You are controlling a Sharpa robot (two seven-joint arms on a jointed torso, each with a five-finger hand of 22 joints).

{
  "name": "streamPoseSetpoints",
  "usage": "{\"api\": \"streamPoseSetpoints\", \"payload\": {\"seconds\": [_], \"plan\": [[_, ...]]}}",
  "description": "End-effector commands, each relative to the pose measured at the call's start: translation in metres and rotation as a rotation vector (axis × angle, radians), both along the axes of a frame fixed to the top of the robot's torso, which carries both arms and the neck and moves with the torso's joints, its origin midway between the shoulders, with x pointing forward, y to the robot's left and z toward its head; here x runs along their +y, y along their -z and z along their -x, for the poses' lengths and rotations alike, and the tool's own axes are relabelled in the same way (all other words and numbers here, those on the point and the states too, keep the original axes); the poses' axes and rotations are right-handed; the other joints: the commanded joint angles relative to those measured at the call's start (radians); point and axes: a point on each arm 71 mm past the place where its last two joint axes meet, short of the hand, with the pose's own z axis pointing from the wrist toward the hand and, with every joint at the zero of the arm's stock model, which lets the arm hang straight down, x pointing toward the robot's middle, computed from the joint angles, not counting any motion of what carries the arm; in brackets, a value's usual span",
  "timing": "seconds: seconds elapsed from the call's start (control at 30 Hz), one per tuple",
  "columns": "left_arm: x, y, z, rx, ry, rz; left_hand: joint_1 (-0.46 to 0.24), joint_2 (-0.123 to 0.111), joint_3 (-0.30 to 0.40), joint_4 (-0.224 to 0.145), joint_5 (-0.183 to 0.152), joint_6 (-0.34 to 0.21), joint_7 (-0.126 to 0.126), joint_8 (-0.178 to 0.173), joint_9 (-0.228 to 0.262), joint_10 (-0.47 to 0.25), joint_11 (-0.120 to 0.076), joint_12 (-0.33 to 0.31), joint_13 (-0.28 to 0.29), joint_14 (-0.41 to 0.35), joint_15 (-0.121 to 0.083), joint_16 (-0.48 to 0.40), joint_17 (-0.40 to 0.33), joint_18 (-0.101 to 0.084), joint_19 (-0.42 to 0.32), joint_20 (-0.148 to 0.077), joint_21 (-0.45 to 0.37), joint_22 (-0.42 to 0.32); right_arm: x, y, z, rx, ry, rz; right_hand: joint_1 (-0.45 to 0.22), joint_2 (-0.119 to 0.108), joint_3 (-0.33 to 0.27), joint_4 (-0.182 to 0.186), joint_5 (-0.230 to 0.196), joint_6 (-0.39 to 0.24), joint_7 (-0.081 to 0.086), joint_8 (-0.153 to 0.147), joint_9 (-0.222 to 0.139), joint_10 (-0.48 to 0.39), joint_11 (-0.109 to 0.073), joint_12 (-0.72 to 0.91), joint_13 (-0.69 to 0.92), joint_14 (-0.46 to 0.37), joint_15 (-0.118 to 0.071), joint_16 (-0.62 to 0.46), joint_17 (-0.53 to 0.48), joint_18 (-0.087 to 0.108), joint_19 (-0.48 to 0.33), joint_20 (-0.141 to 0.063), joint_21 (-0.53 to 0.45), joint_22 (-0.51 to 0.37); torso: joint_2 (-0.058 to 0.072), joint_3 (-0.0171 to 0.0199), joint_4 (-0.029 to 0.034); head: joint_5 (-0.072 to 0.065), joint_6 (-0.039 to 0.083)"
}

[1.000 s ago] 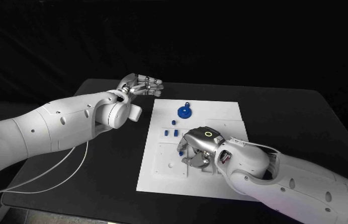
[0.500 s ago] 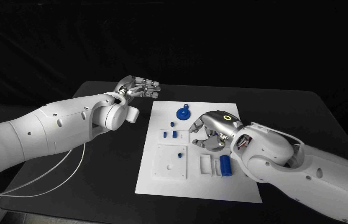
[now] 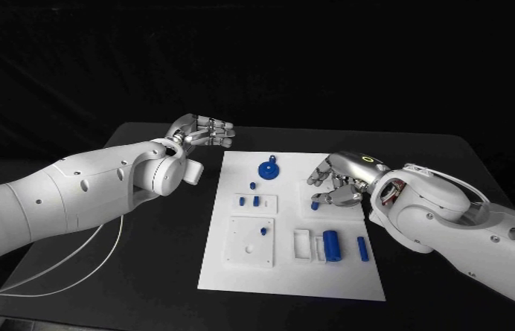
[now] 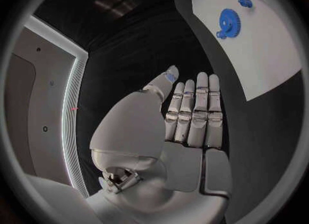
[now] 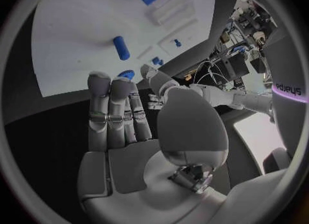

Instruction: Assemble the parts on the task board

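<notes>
where the task board (image 3: 288, 271) lies, several blue parts (image 3: 333, 245)

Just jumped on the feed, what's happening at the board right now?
The robot is part-way through assembling blue parts on the white task board. Its right hand is over the board's right side, holding nothing that I can see. The left hand hovers off the board's far left corner, empty. On the board lie a blue gear, a blue cylinder and a slim blue pin beside it.
</notes>
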Motion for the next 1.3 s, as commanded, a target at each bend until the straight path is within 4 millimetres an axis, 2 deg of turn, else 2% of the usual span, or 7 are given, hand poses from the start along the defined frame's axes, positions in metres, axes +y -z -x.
{"api": "streamPoseSetpoints", "payload": {"seconds": [0.03, 0.23, 0.47, 0.53, 0.67, 0.87, 1.3], "plan": [[-0.002, -0.001, 0.0, -0.006, 0.02, 0.013, 0.0, 0.007, -0.005, -0.002, 0.0, 0.002, -0.004, -0.001, 0.0, -0.005, 0.0, 0.001, -0.001, -0.003, 0.0, -0.003, 0.0, 0.004, 0.0, 0.008, -0.001, -0.002, -0.002, 0.006, 0.001, 0.074, -0.01, 0.057, 0.013, 0.006, -0.062, 0.008, 0.001, -0.016, -0.004, -0.003, -0.001, -0.015, 0.004, 0.004, 0.002, -0.005, 0.008, 0.005, -0.001, 0.003, 0.046, 0.007, -0.012, -0.005, 0.0, 0.0004, 0.0018, -0.002, 0.001], [-0.002, -0.001, 0.001, -0.005, 0.021, 0.014, 0.0, 0.007, -0.005, -0.002, 0.0, 0.002, -0.004, -0.001, 0.0, -0.005, 0.0, 0.001, -0.001, -0.003, 0.0, -0.003, 0.0, 0.004, 0.0, 0.008, -0.001, -0.002, -0.001, 0.012, 0.001, 0.08, -0.015, 0.116, 0.044, 0.022, -0.153, 0.019, -0.018, -0.035, -0.013, -0.003, -0.002, -0.032, 0.009, 0.004, 0.001, -0.01, 0.013, 0.008, -0.005, 0.008, 0.046, 0.012, -0.024, -0.012, 0.001, -0.0008, 0.0036, -0.007, 0.001], [-0.002, 0.0, 0.001, -0.005, 0.021, 0.014, 0.0, 0.007, -0.005, -0.002, 0.0, 0.002, -0.004, -0.001, 0.0, -0.005, 0.0, 0.001, -0.001, -0.003, 0.0, -0.003, 0.0, 0.004, 0.0, 0.008, -0.001, -0.002, 0.002, 0.02, 0.003, 0.086, -0.025, 0.153, 0.049, 0.028, -0.157, 0.021, -0.023, -0.034, -0.014, -0.003, -0.002, -0.029, 0.007, 0.004, 0.002, -0.01, 0.01, 0.008, -0.007, 0.007, 0.046, 0.012, -0.024, -0.013, 0.0, -0.0014, 0.0042, -0.006, 0.0], [-0.002, 0.0, 0.001, -0.005, 0.021, 0.014, 0.0, 0.007, -0.005, -0.002, 0.0, 0.002, -0.004, -0.001, 0.0, -0.005, 0.0, 0.001, -0.001, -0.003, 0.0, -0.003, 0.0, 0.004, 0.0, 0.008, -0.001, -0.002, 0.003, 0.023, 0.003, 0.084, -0.025, 0.165, 0.054, 0.031, -0.131, 0.014, -0.035, -0.032, -0.013, -0.004, -0.002, -0.021, 0.005, 0.004, 0.001, -0.009, 0.008, 0.009, -0.008, 0.003, 0.046, 0.009, -0.023, -0.014, 0.0, -0.0013, 0.0039, -0.006, 0.0], [-0.002, 0.0, 0.001, -0.005, 0.021, 0.015, 0.0, 0.007, -0.005, -0.002, 0.0, 0.002, -0.004, -0.001, 0.0, -0.005, 0.0, 0.001, -0.001, -0.003, 0.0, -0.003, 0.0, 0.004, 0.0, 0.008, -0.001, -0.002, 0.004, 0.027, 0.002, 0.078, -0.023, 0.189, 0.023, 0.01, 0.018, -0.016, -0.06, -0.014, -0.008, -0.004, -0.002, 0.004, -0.002, 0.003, 0.0, -0.007, 0.003, 0.009, -0.009, -0.004, 0.046, 0.003, -0.017, -0.012, 0.0, -0.0013, 0.0033, -0.008, 0.0], [-0.001, 0.0, 0.001, -0.004, 0.021, 0.014, 0.0, 0.007, -0.005, -0.002, 0.0, 0.002, -0.004, -0.001, 0.0, -0.005, 0.0, 0.001, -0.001, -0.003, 0.0, -0.003, 0.0, 0.004, 0.0, 0.008, -0.001, -0.002, 0.006, 0.031, 0.003, 0.071, -0.025, 0.2, 0.015, 0.02, 0.116, -0.025, -0.098, 0.02, 0.003, -0.003, -0.001, 0.039, -0.011, 0.003, 0.0, -0.005, -0.004, 0.009, -0.007, -0.009, 0.047, -0.004, -0.01, -0.009, 0.001, -0.0007, 0.0031, -0.007, -0.001], [-0.001, 0.0, 0.001, -0.003, 0.021, 0.014, -0.004, 0.009, -0.005, -0.002, 0.0, 0.001, -0.004, -0.001, 0.0, -0.004, 0.0, 0.001, -0.001, -0.003, 0.0, -0.003, 0.0, 0.003, 0.0, 0.007, -0.001, -0.006, 0.013, 0.03, 0.002, 0.009, -0.015, 0.166, 0.02, 0.069, 0.175, -0.025, -0.134, 0.126, 0.002, -0.001, 0.004, 0.14, -0.042, 0.004, 0.003, 0.001, -0.023, 0.006, -0.001, -0.025, 0.048, -0.023, 0.013, 0.001, 0.001, -0.0004, 0.0035, -0.007, -0.004]]}}
